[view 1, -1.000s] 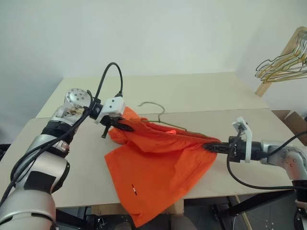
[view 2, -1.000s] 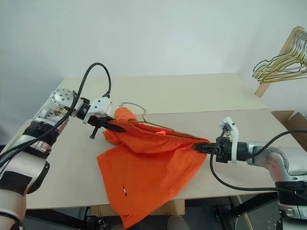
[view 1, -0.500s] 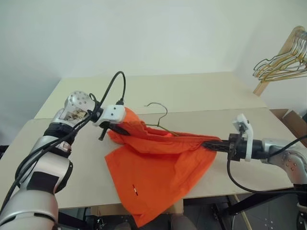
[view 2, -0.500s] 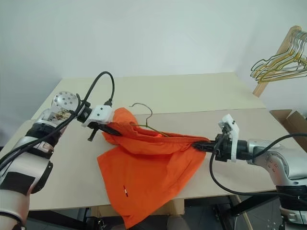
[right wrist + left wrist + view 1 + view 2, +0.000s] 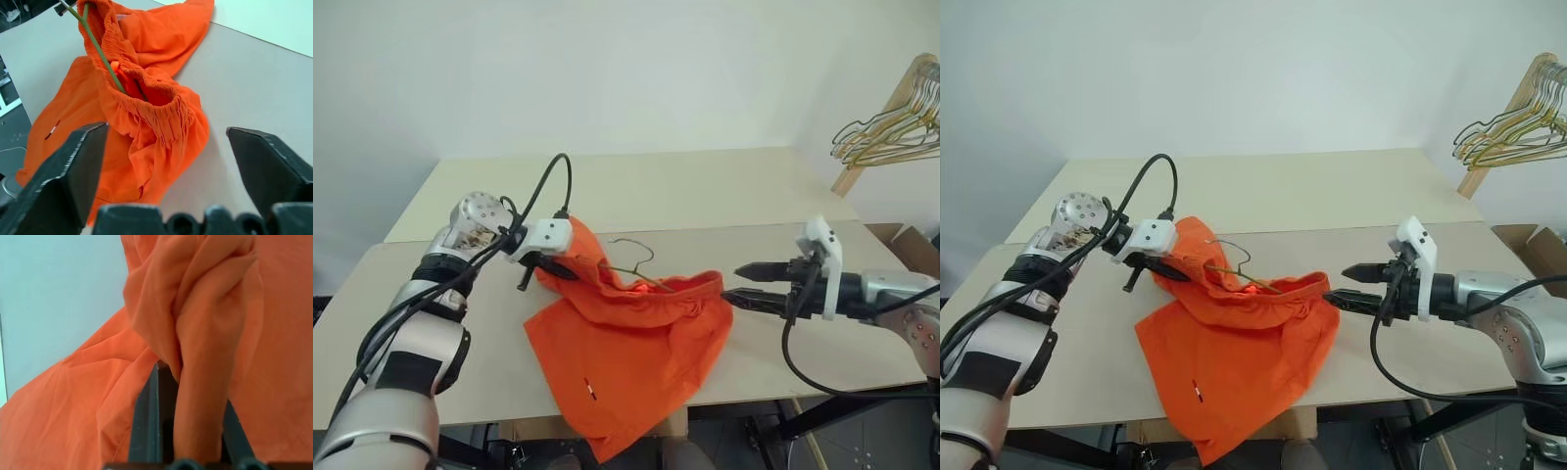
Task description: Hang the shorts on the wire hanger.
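Overhead first, left eye view: the shorts [image 5: 631,357] lie slumped on the table [image 5: 724,196], lower hem drooping over the near edge. The left gripper [image 5: 551,266] is clamped on a bunched corner of the waistband at the shorts' far left. The right gripper [image 5: 740,283] stands just right of the shorts, jaws spread wide, holding nothing. The wire hanger [image 5: 633,266] pokes out of the waist opening, hook showing above the fabric, its lower part buried in cloth.

Right eye view: same layout. A bunch of hangers [image 5: 1513,132] sits well right of the shorts, on a wooden stand.

Left wrist view: orange cloth is pinched between the black fingers [image 5: 146,431], a thick fold rising from them. Thin, limp stuff; it creases wherever it is held.

Right wrist view: the gathered waistband gapes toward the camera, the hanger wire running into it. Both fingers sit apart from the cloth.

Judgement: the fabric is light and floppy and sags without tension; the ruched elastic band is the firmest hold. The wire looks thin, springy, easily knocked.
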You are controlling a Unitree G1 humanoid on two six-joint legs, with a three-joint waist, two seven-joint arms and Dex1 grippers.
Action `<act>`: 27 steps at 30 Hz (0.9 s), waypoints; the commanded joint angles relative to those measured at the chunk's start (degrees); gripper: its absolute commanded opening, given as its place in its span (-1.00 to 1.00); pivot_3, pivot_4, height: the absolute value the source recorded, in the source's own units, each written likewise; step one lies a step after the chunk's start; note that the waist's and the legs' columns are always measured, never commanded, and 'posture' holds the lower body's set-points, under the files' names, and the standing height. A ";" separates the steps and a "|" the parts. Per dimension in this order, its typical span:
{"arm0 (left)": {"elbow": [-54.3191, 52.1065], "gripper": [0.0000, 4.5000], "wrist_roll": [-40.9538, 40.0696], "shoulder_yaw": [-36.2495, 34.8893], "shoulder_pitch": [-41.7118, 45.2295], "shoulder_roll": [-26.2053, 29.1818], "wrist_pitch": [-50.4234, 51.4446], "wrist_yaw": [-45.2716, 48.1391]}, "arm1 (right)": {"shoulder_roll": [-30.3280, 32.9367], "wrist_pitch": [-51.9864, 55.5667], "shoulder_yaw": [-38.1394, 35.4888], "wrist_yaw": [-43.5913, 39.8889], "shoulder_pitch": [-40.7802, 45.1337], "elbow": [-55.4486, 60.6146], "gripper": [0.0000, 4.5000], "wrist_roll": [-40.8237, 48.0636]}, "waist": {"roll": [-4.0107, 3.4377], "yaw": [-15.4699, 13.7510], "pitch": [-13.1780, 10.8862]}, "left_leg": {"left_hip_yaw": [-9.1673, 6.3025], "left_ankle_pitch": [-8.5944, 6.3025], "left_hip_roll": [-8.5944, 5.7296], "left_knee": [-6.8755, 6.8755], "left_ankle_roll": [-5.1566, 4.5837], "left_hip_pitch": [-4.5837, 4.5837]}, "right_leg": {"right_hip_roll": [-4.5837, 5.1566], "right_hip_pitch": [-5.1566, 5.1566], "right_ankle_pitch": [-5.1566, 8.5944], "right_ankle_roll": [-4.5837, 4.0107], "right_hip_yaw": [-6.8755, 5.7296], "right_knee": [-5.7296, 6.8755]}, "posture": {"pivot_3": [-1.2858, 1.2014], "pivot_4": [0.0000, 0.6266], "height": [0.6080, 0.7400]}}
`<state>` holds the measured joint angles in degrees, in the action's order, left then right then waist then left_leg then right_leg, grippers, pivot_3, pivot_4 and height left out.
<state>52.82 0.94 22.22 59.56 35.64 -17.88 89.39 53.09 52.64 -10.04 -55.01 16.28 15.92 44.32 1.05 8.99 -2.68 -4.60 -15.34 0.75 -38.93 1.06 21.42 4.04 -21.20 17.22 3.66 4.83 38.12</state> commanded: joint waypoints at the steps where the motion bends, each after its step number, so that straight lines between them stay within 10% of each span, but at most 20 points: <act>1: -0.06 -1.00 0.00 -2.60 1.08 -0.49 1.10 -0.95 | 0.62 -1.47 -3.94 -0.30 1.03 1.62 0.99 1.20 | 0.00 0.06 0.00 | 0.00 0.00 0.00 0.00 0.00 0.00 | 0.00 0.00 0.00 0.00 0.00 0.00 | -0.12 -1.00 1.00; 22: -0.91 -1.00 1.26 -5.32 2.03 -2.83 3.56 -1.58 | -13.86 10.57 27.96 11.88 34.03 0.44 0.99 -10.77 | -0.02 2.84 0.00 | -0.15 0.02 -0.14 -0.01 0.02 0.21 | 0.23 -0.19 0.00 0.00 -0.11 0.07 | -0.11 -1.00 1.00; 27: -1.34 -1.00 1.10 -5.55 1.62 -2.90 3.67 -1.58 | -15.63 11.13 29.39 11.09 36.64 -1.80 0.44 -12.73 | -0.02 2.94 0.01 | -0.18 0.02 -0.16 0.00 0.02 0.23 | 0.24 -0.25 0.00 0.00 -0.13 0.12 | -0.11 -1.00 1.00</act>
<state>53.18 2.88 18.79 60.11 32.56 -14.43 88.11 37.63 63.86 19.85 -43.42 50.93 13.85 32.47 1.04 11.93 -2.67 -4.79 -15.32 0.60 -38.93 1.09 21.65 4.28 -21.46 17.22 3.66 4.70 38.24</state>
